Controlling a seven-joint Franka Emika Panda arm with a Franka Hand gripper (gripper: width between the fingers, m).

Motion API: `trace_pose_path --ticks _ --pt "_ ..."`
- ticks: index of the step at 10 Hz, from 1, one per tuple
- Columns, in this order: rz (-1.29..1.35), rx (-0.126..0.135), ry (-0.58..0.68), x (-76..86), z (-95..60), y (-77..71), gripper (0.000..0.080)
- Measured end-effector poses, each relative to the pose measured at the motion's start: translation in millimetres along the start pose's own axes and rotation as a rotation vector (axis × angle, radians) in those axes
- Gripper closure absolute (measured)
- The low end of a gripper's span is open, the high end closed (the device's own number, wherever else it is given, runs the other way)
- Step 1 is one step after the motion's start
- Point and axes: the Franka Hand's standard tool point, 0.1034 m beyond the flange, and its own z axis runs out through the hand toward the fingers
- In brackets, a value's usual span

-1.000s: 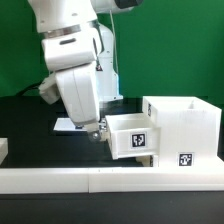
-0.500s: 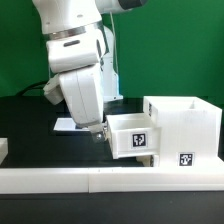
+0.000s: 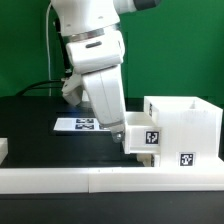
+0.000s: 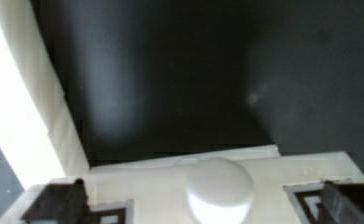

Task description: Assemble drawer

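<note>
The tall white box casing (image 3: 187, 118) stands at the exterior view's right, with a tag (image 3: 185, 158) low on its front. A small white tray (image 3: 141, 137) with a tag sticks out of its upper opening, much of it still outside. My gripper (image 3: 119, 131) is at the tray's outer face. In the wrist view the tray's face with its rounded knob (image 4: 214, 190) lies between my fingers (image 4: 63, 200), which stand wide apart and clear of the knob. The gripper (image 4: 200, 206) is open. A second, closed tray shows below the first.
The marker board (image 3: 80, 124) lies flat on the black table behind the arm. Long low white border rails (image 3: 60, 178) run along the near edge. A small white piece (image 3: 3, 148) shows at the exterior view's far left.
The arm has moved toward the exterior view's right, and the tray has slid further into the casing. The marker board is now more exposed.
</note>
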Motion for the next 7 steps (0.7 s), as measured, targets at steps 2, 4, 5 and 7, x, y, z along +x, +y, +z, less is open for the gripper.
trace_pose_path --ticks 2,4,5,7 --pt "0.0 0.004 -0.017 4.5 1.1 0.1 0.015" --pt "0.003 0.008 -0.041 5.3 2.4 -0.7 0.015" --pt "-0.004 0.01 -0.059 5.9 2.9 -0.8 0.015" --pt "0.019 0.015 -0.069 5.6 4.7 -2.7 0.015"
